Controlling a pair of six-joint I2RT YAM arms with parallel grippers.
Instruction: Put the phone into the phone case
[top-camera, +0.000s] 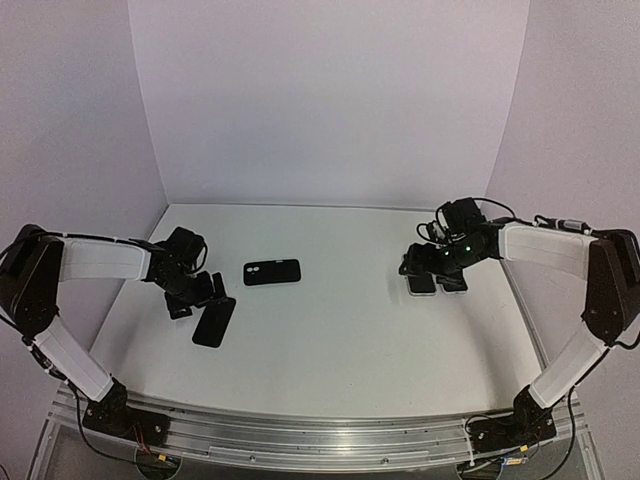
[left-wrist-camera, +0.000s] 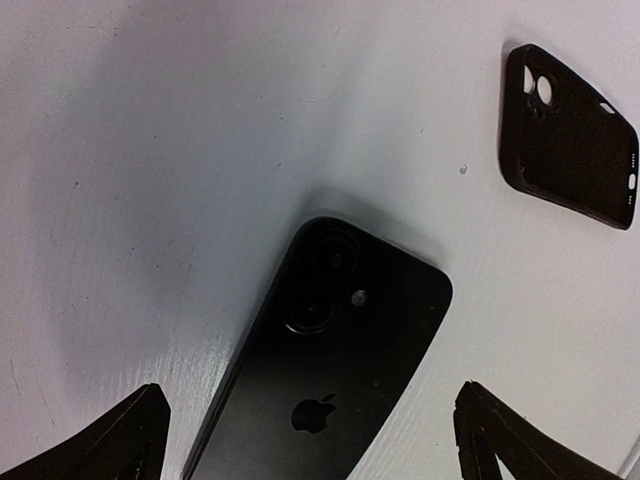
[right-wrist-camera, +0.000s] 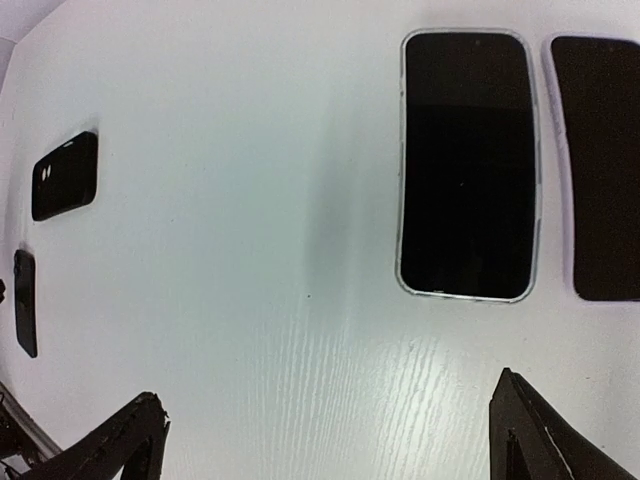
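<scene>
Surface: white table (top-camera: 340, 340) with faint wood grain, closed in by plain pale walls (top-camera: 320, 100).
Phone (top-camera: 214, 322) (left-wrist-camera: 340, 380): black, back side up, twin camera lenses and logo visible. Lies flat and tilted at lower left of the overhead frame, just beside the left pincer.
Phone case (top-camera: 272, 271) (left-wrist-camera: 575, 140) (right-wrist-camera: 65, 175): black, empty, table showing through the camera cutout. Lies flat left of centre in the overhead frame, up and to the right of the phone, apart from it.
Left gripper (top-camera: 197, 298) (left-wrist-camera: 320, 445): spread wide, holding nothing. Fingertips at the bottom corners of the left wrist frame, phone body between them, bare table visible on each side.
Right gripper (top-camera: 432, 268) (right-wrist-camera: 325, 440): spread wide, holding nothing. Positioned at right of the overhead frame, above two cased handsets.
Cased handsets (top-camera: 437, 283) (right-wrist-camera: 468, 165): two, dark screens up, light rims, side by side, close together. Located upper right in the right wrist frame.
</scene>
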